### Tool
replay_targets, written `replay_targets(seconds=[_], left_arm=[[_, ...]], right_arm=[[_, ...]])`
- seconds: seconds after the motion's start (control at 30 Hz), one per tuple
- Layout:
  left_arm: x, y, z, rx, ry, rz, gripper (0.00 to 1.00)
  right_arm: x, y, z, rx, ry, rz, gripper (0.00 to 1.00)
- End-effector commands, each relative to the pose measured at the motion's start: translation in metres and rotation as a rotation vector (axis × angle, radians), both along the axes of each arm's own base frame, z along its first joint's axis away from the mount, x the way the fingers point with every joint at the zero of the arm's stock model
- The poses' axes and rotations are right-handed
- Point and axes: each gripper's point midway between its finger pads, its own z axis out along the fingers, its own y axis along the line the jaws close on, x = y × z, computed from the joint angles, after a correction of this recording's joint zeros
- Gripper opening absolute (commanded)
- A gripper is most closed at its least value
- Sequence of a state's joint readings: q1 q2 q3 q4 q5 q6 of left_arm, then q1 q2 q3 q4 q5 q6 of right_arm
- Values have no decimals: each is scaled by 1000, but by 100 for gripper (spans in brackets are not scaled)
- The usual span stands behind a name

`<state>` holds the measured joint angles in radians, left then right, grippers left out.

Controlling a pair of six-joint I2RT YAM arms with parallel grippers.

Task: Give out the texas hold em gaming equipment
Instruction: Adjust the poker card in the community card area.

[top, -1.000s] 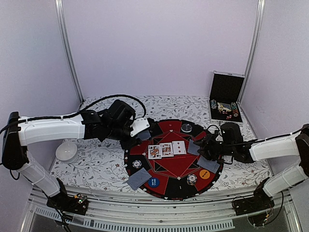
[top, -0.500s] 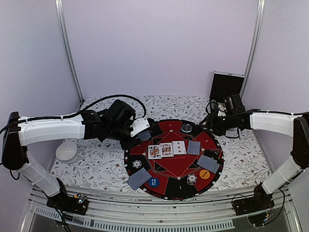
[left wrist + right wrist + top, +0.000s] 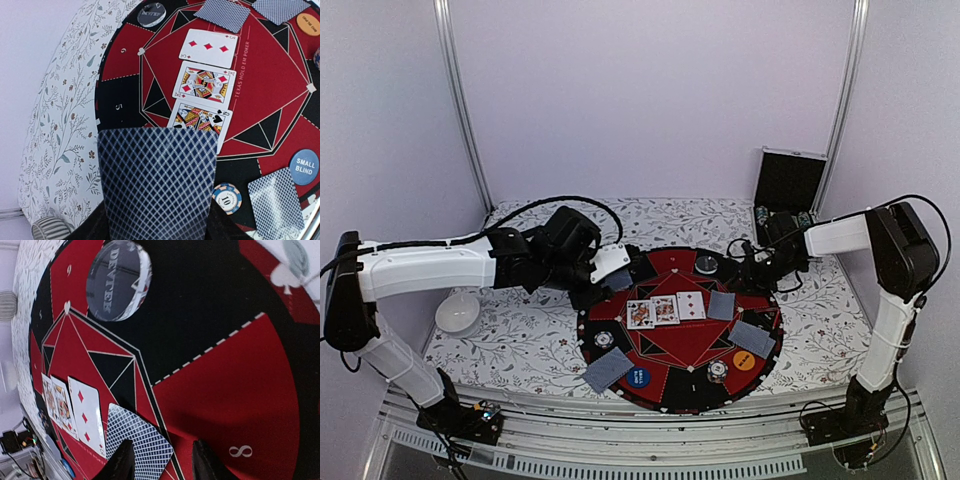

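Red-black mat [image 3: 685, 342]; card [image 3: 157, 182] in left hand [image 3: 617, 275]

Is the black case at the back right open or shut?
Open: the black case has its lid raised upright, inside facing forward.

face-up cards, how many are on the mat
3, in a row at the mat centre: queen of spades left, red king middle, three of diamonds right. None looks hidden.
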<state>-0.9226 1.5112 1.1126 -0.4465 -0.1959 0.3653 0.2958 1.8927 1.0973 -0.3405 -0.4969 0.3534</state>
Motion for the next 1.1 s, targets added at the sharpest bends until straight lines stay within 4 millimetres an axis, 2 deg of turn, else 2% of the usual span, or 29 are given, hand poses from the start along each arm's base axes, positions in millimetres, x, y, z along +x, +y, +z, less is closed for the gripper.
replay_targets(seconds=[0.0,0.17,0.37,0.5,0.57,0.63,0.77,1.07], left_arm=[[-3,-3,4,-17,-13,-9,54],[-3,-3,2,-14,-12,-11,53],[-3,-2,2,-12,-12,-12,53],[-3,-2,2,-11,-12,-13,53],[-3,-2,2,-12,-12,-12,54],[-3,-2,2,-11,-14,-13,53],[-3,-2,1,-9,-14,-15,53],[-4,-3,1,-10,-12,-16,53]], right_arm=[[-12,9,-17,34,62,72,32],[-14,15,-18,77,76,96,17],[-10,18,-14,87,58,116,4],[-2,18,-12,57,28,168,3],[-5,17,-15,45,22,204,3],[4,23,-5,66,-10,221,3],[7,21,-2,30,-34,243,2],[0,28,-10,-8,-31,300,3]])
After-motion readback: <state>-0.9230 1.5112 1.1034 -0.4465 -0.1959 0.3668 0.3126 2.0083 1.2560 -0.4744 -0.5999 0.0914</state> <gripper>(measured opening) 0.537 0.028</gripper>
